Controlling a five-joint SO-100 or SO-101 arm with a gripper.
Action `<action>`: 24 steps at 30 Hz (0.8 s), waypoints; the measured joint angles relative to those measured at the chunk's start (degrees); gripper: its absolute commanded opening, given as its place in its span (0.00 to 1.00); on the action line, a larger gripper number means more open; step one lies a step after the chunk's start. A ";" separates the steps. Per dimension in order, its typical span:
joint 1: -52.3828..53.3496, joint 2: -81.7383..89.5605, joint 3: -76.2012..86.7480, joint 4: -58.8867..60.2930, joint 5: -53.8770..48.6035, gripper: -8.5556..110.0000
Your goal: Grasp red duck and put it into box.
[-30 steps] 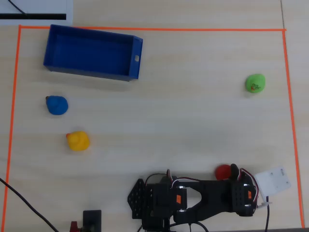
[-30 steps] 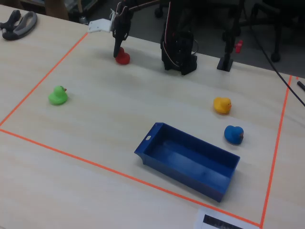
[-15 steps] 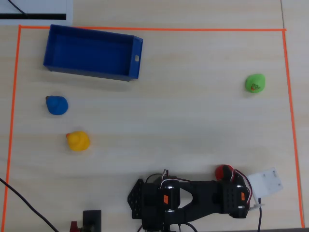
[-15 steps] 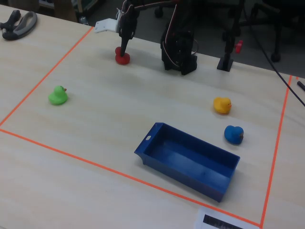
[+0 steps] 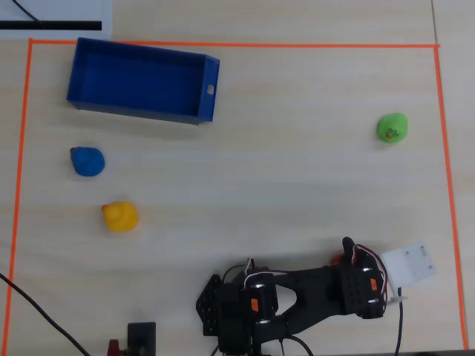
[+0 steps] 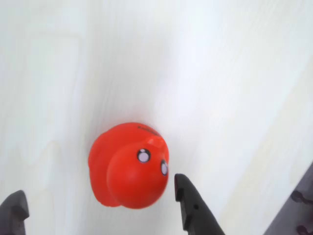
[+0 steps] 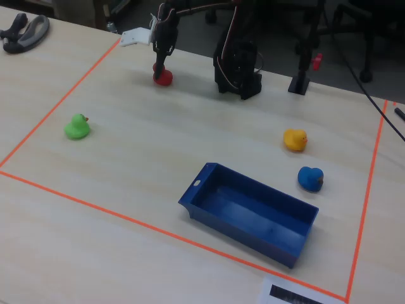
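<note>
1. End effector [image 6: 98, 205] fingers are seen spread wide in the wrist view, one tip at the lower left edge and the other just right of the red duck [image 6: 128, 166], with the duck lying between them.
2. Nothing is held: the right fingertip is just beside the duck's head, but contact cannot be confirmed, and the left one stands clear of it.
3. The duck is seen resting on the pale wooden surface [image 6: 220, 73], not lifted.
4. In the fixed view the end effector [image 7: 160, 68] is lowered right over the duck [image 7: 164, 78], near the far edge of the orange-taped area.
5. In the overhead view the duck [image 5: 337, 259] is almost wholly hidden under the arm; only a sliver of red is visible.
6. The box [image 5: 141, 80] is empty and sits well apart from the duck, at the opposite corner of the taped area.
7. The task is judged to be at an early stage: the approach is made, while closing, lifting, carrying and releasing over the box are all left.
8. The yellow duck [image 5: 119, 216], blue duck [image 5: 88, 161] and green duck [image 5: 392, 127] lie on the surface and are not involved.
</note>
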 measured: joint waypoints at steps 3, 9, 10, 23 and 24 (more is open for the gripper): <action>-0.44 -1.32 -0.62 -0.26 0.09 0.42; -0.44 -4.39 -1.05 -3.43 0.35 0.42; -0.44 -4.92 -1.05 -3.96 0.35 0.42; -0.35 -8.09 1.67 -11.25 -0.97 0.42; -0.35 -8.26 2.11 -11.69 -1.23 0.42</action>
